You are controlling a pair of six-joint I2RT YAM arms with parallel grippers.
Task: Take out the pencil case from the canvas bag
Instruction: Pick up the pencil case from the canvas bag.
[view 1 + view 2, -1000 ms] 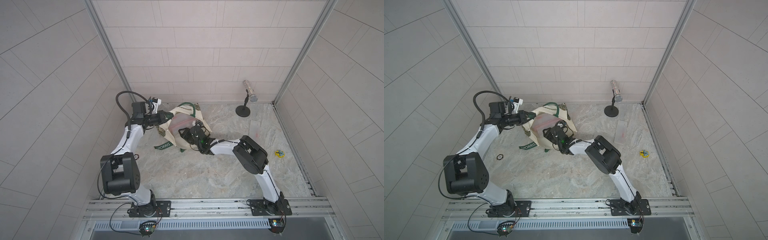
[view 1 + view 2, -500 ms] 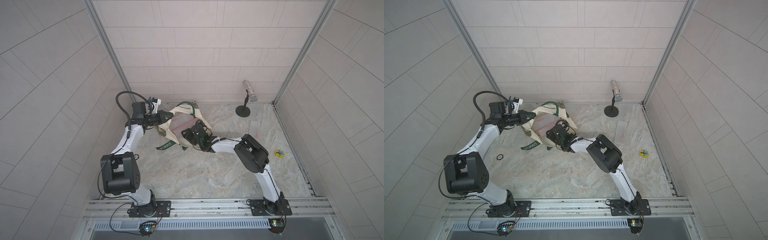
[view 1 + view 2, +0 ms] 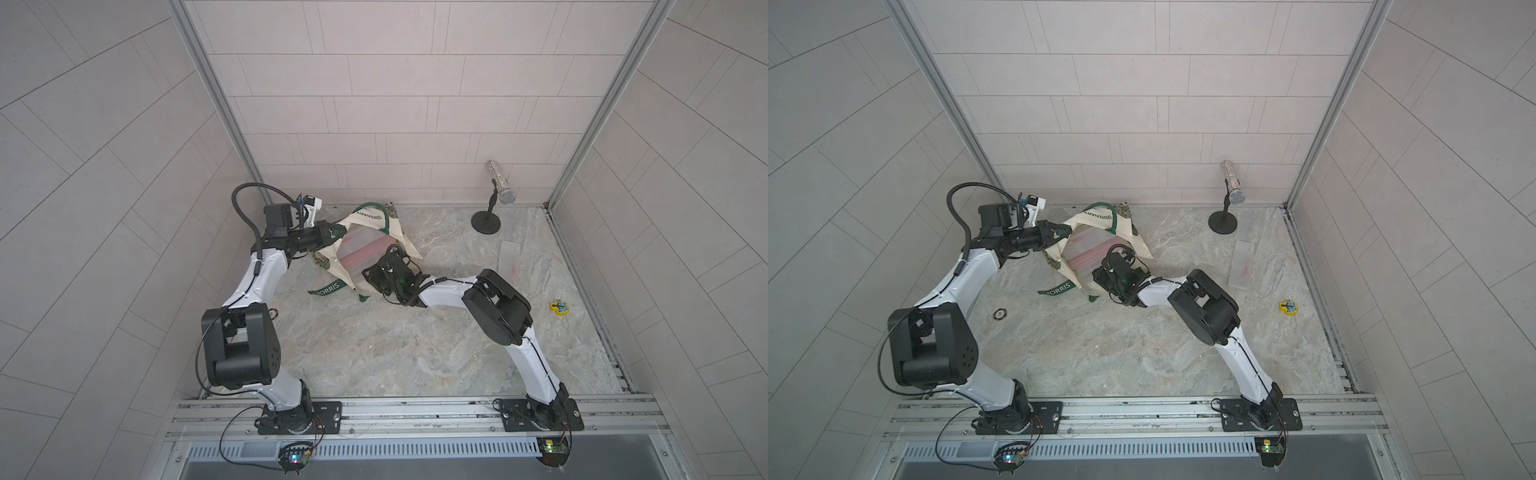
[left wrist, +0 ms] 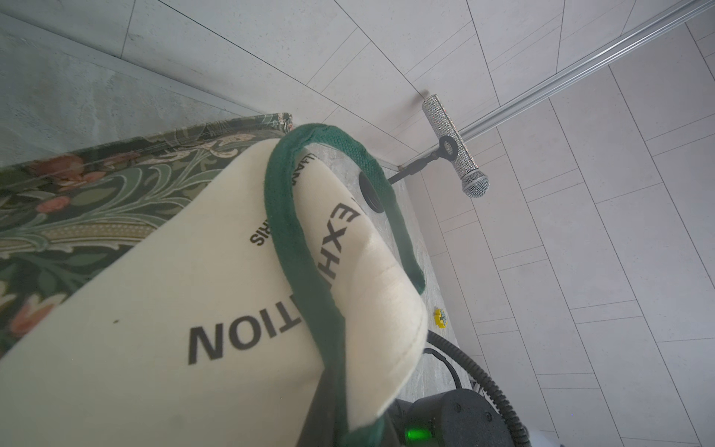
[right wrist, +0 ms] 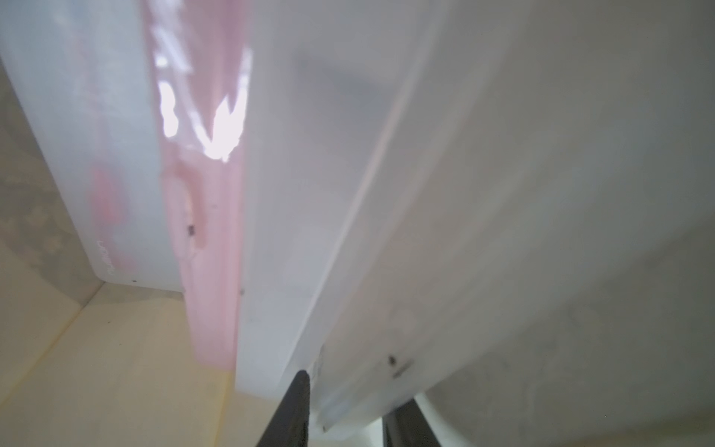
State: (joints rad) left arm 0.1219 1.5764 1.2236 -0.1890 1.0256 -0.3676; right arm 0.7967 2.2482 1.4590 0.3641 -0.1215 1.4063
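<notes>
Right hand (image 5: 346, 394) reaches into the mouth of the canvas bag (image 3: 405, 243). Its two dark fingers pinch a thin edge of the translucent, pink-tinted pencil case (image 3: 359, 249), which sits in the bag's open mouth near the back of the table (image 3: 374, 353). Left hand (image 3: 330, 234) is clenched on the bag's rim, holding the mouth up. That pinch looks shallow and the plastic smooth, so a quick pull could let the lip slide free. Should the case snag on the cloth, it could drag the whole bag along if the left hand's hold gives.
</notes>
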